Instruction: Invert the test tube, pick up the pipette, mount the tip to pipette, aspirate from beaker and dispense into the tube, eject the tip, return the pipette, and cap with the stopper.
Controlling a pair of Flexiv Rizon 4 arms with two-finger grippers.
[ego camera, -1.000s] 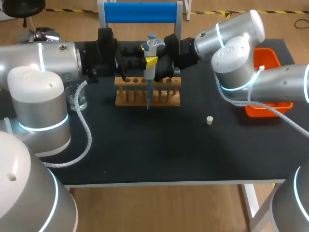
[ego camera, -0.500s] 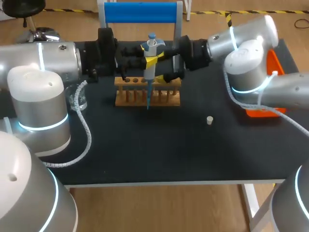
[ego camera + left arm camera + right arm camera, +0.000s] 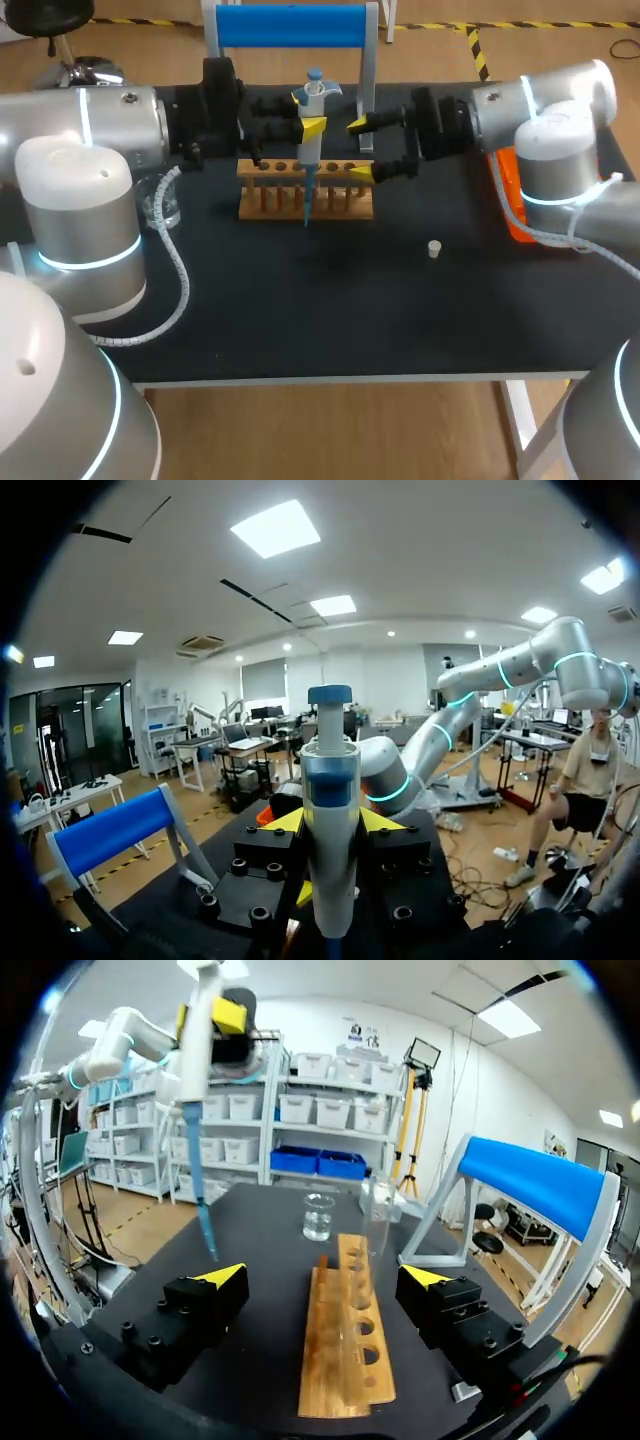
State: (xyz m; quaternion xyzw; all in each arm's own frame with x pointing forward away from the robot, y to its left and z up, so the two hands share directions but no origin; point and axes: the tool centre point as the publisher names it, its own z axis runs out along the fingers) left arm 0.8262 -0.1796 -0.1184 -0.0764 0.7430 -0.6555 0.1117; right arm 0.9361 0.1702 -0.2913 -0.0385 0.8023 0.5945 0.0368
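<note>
The pipette [image 3: 331,820] covers the gap of the left gripper [image 3: 332,823], and its lower end under the fingers [image 3: 283,822] is cut off. The left arm [image 3: 80,180] hides part of the beaker [image 3: 162,208], the right arm [image 3: 560,150] most of the orange bin [image 3: 503,205]

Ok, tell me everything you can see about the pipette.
The grey-white plastic pipette stands upright, gripped at mid-body from both sides by the left claw. It has a blue plunger button on top, a pale blue band below it, and a slim blue tip mounted underneath. The tip hangs beside the wooden test tube rack, not in a hole. Nothing else appears to touch it.
</note>
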